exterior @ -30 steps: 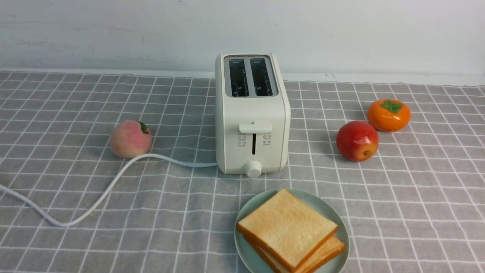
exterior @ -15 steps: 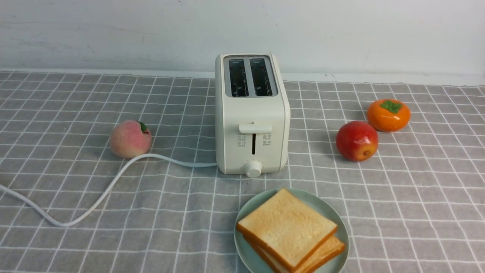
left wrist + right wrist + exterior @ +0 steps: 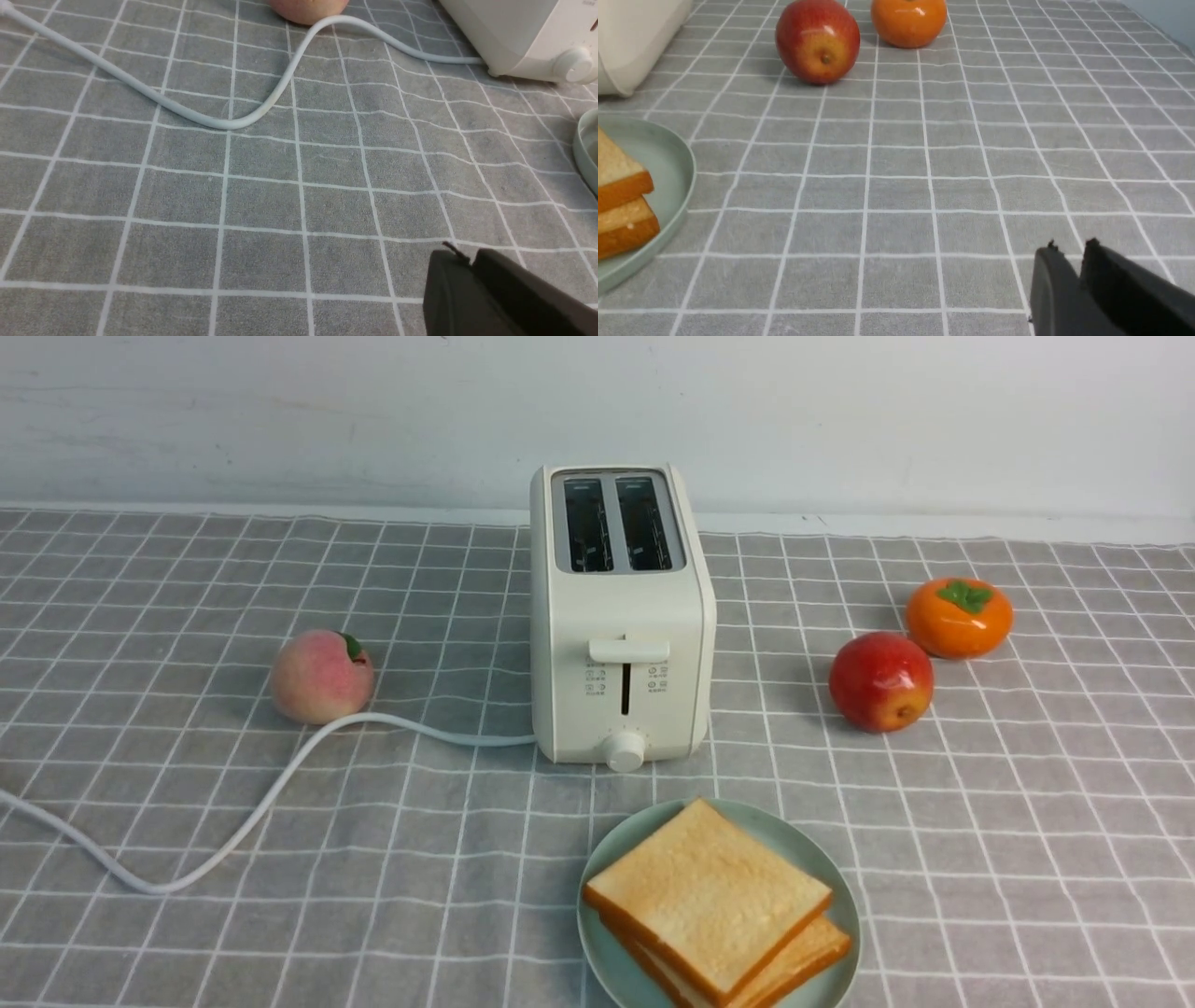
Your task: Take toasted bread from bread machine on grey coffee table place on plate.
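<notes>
While both slots of the bread machine [image 3: 621,616] stand dark and vacant, the toasted bread [image 3: 707,896] lies as two slices stacked flat on the plate [image 3: 803,845], the upper slice turned slightly off the lower so that a corner of the lower one shows toward the right. Plate: pale mint-green, round, set on the tabletop [image 3: 1008,859] just in front of the bread machine, its near edge cut off by the front view. Bread machine: cream-white, upright, lever high in its front slot, round knob [image 3: 625,751] at the base. Cord [image 3: 252,807]: white, leaving the machine's left lower side, curving past and seemingly touching a peach [image 3: 322,677], then running off the left edge. Apple [image 3: 880,682]: red, right of the machine, near an orange persimmon [image 3: 959,618] with a green calyx that sits just behind it, the two apart. Left gripper [image 3: 462,256]: seen only in the left wrist view, dark, low over bare cloth, jaws drawn together to what looks like a mere seam, nothing between them. Right gripper [image 3: 1070,249]: seen only in the right wrist view, dark, jaws likewise narrow with a thin notch at the tips, holding nothing, well apart from the plate.
</notes>
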Controlling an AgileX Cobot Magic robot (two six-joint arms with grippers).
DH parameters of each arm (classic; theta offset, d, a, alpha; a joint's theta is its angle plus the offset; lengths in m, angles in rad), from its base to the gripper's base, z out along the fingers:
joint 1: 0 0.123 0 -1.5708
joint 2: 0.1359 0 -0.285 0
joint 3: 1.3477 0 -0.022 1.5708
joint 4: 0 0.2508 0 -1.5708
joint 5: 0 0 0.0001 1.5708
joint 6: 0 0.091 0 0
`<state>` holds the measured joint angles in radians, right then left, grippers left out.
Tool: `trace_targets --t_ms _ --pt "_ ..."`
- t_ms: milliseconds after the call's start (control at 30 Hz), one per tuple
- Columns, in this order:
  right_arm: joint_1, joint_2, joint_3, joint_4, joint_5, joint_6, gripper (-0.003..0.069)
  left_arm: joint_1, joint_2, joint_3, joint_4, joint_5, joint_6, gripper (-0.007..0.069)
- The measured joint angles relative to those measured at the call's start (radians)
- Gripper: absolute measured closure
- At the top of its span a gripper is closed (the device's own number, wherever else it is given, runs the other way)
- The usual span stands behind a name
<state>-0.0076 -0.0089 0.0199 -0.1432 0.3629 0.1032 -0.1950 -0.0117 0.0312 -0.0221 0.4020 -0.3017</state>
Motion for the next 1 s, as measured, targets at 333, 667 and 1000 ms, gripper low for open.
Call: trace_targets --t_ms 333,667,1000 --pt "-0.007 0.000 -0.003 0.008 0.020 0.000 0.0552 0.000 0.000 0.000 0.000 0.000 0.000 0.0559" --pt "-0.007 -0.001 -0.003 0.008 0.020 0.000 0.0542 0.000 0.000 0.000 0.000 0.000 0.000 0.0549" --pt "-0.007 -0.001 -0.003 0.008 0.021 0.000 0.0529 0.000 0.000 0.000 0.000 0.000 0.000 0.0533"
